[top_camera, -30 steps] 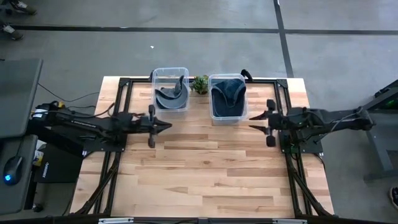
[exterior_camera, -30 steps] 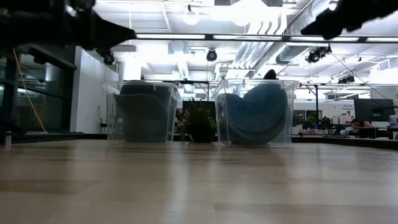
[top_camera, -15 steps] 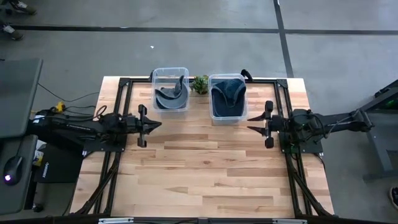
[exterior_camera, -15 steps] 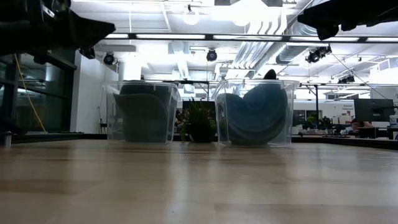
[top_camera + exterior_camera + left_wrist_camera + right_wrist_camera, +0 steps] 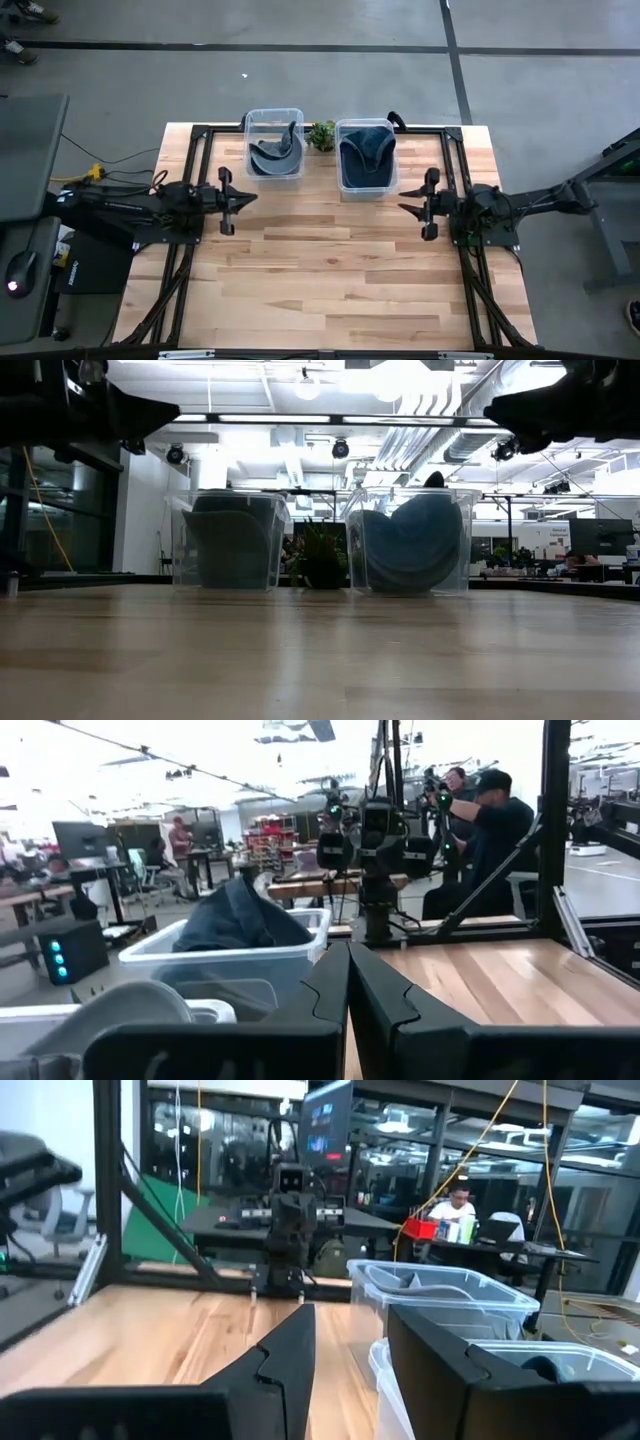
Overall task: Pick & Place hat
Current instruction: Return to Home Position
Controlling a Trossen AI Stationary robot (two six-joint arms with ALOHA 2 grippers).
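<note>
- Now the left gripper (image 5: 248, 197) hangs over the table (image 5: 330, 270) at its left side, fingers together, empty.
- Right gripper (image 5: 404, 208) hangs at the right side, fingers apart.
- Blue caps (image 5: 366, 158) lie in the far right bin (image 5: 367, 191).

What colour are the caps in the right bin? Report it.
Dark blue; the caps show best in the high view.

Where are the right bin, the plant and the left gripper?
right bin (image 5: 367, 194): high view, front wall.
plant (image 5: 322, 136): high view, leaves.
left gripper (image 5: 250, 197): high view, shut fingertips.
</note>
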